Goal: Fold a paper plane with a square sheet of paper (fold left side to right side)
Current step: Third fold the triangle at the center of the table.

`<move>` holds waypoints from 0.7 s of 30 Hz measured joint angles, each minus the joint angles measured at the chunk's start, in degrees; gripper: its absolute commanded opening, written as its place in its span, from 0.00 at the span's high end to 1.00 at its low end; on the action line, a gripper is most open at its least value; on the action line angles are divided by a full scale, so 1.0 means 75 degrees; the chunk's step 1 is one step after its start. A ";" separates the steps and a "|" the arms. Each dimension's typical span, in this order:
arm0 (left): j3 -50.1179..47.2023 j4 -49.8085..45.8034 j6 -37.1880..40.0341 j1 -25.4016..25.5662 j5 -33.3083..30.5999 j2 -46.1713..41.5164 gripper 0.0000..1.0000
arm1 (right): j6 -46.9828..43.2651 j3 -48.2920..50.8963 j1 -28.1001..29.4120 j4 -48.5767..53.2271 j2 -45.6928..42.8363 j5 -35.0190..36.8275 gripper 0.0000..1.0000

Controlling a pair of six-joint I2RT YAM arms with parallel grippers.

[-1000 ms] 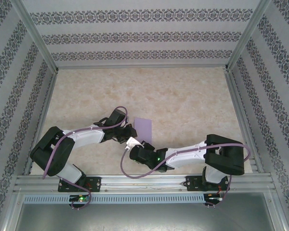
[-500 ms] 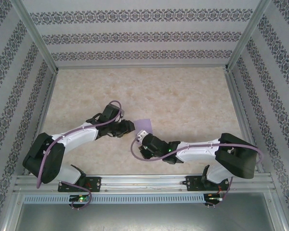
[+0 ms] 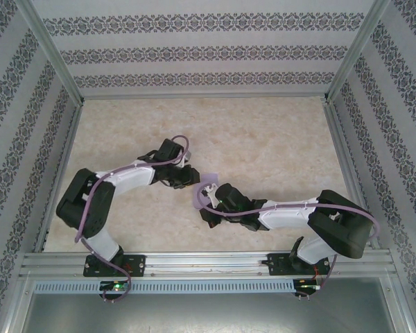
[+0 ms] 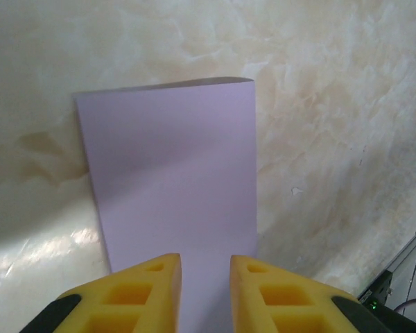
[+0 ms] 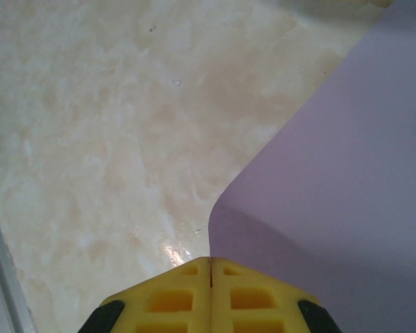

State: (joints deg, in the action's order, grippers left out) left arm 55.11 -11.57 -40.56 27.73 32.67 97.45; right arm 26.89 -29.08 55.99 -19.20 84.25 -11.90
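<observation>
We see the square sheet of paper (image 4: 170, 180) on the desk (image 3: 263, 139), near its middle and a little toward the near edge, between the wrists of the left arm (image 3: 125, 179) and the right arm (image 3: 284, 211). From the left wrist it shows as a lavender rectangle, taller than wide, bowed up off the marbled surface. The left fingers (image 4: 142, 295) stand slightly apart over its near edge, and the paper shows through the narrow gap; we cannot tell whether they touch it. The right fingers (image 5: 173, 298) are pressed together, and one edge of the sheet runs straight into their seam, bowing as it leaves them, so they look clamped on it.
</observation>
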 measured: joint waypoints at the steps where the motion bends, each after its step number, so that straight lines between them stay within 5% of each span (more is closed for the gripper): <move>1: 0.0093 -0.0003 0.0047 0.0000 0.0055 0.0157 0.79 | 0.0055 0.0029 -0.0009 -0.0061 0.0000 -0.0052 1.00; 21: 0.0749 -0.0300 0.0761 0.0009 0.0213 0.1454 0.86 | 0.0659 0.0079 -0.0233 -0.0423 0.0294 -0.0428 1.00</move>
State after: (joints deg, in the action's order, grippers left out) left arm 60.73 -13.82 -34.85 27.79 34.26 108.36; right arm 31.83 -28.49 54.24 -22.37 86.46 -15.11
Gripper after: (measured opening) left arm 0.141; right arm 0.046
